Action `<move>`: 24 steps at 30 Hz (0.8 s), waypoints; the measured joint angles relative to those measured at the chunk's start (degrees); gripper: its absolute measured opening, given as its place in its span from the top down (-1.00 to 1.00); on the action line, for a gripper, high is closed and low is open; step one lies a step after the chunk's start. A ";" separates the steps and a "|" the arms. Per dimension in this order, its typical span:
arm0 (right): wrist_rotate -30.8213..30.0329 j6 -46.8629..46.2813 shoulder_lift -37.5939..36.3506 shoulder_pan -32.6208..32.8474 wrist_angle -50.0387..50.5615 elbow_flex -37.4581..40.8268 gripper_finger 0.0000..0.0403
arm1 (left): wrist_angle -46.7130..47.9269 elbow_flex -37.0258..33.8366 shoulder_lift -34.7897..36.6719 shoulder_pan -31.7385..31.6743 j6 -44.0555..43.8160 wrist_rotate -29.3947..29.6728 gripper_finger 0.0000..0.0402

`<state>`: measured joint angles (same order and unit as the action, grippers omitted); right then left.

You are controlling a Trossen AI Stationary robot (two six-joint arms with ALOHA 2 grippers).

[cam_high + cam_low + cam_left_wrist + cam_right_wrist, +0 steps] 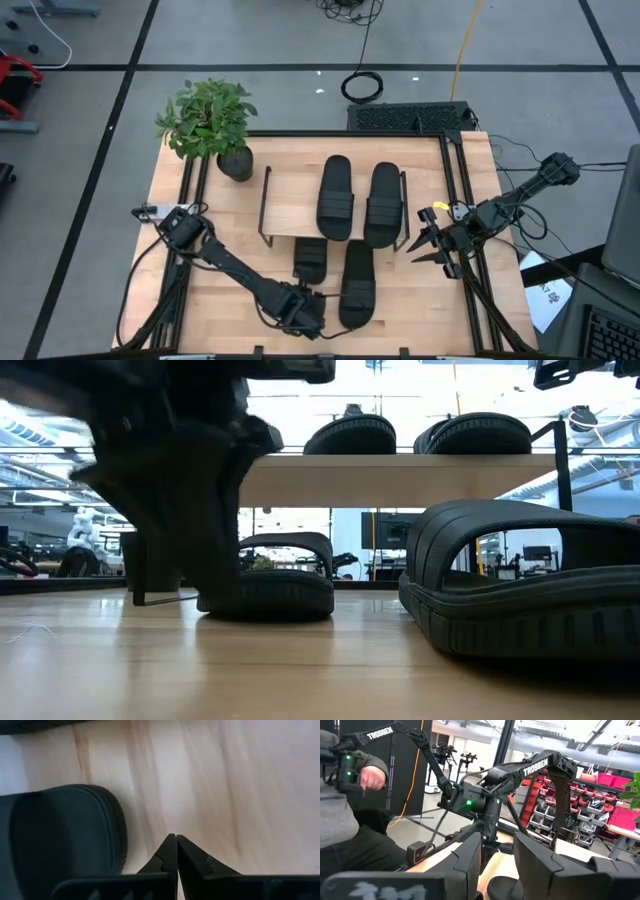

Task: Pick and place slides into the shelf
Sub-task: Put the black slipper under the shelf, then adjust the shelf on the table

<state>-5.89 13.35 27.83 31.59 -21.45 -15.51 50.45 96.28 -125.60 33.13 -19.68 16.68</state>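
Observation:
Two black slides (pixel 335 197) (pixel 384 203) lie on the shelf's wooden board (pixel 290 205). Two more rest sole-down on the table: one (pixel 310 258) half under the shelf's near edge, one (pixel 357 282) closer to the near edge. My left gripper (pixel 176 841) points down at bare wood just left of that nearer slide's near end (pixel 60 840), fingers shut with nothing between them. In the low view it (pixel 200 510) stands in front of the farther slide (pixel 280 575). My right gripper (pixel 430 242) waits raised at the table's right edge, open (pixel 497 860).
A potted plant (pixel 210 125) stands at the table's far left corner. Black frame rails (pixel 455 200) run along the table's sides. A seated person (pixel 345 810) shows beyond the table in the right wrist view. Bare wood (pixel 230 230) lies left of the shelf.

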 joint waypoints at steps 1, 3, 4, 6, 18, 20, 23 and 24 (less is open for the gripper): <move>0.00 0.00 0.00 0.00 -0.14 0.02 0.48 | -0.42 -0.53 0.00 -0.14 0.00 0.12 0.99; 0.00 0.02 -0.02 0.00 -0.20 0.00 0.48 | -1.02 -1.63 0.00 -0.55 0.00 0.29 1.00; 0.00 0.01 0.00 0.00 -0.20 0.00 0.48 | -1.43 -2.06 0.00 -0.75 -0.04 0.70 1.00; 0.00 0.02 0.00 0.00 -0.18 0.00 0.48 | -1.55 -2.88 0.00 -1.18 -0.34 2.37 1.00; 0.00 0.00 0.00 0.00 -0.18 0.00 0.48 | -1.55 -4.77 0.00 -3.36 0.59 6.24 1.00; 0.00 0.00 0.00 0.00 -0.18 0.00 0.48 | -1.48 -4.77 0.00 -3.50 0.58 5.61 1.00; 0.00 0.00 0.00 0.00 -0.18 0.00 0.48 | -0.99 -4.11 0.00 -3.29 3.19 1.44 0.98; 0.00 0.00 0.00 0.00 -0.16 0.00 0.48 | -0.87 -3.59 0.00 -2.98 4.55 -0.26 0.97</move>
<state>-5.89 13.34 27.83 31.59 -21.61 -15.51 49.58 92.69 -125.60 30.15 -15.13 16.42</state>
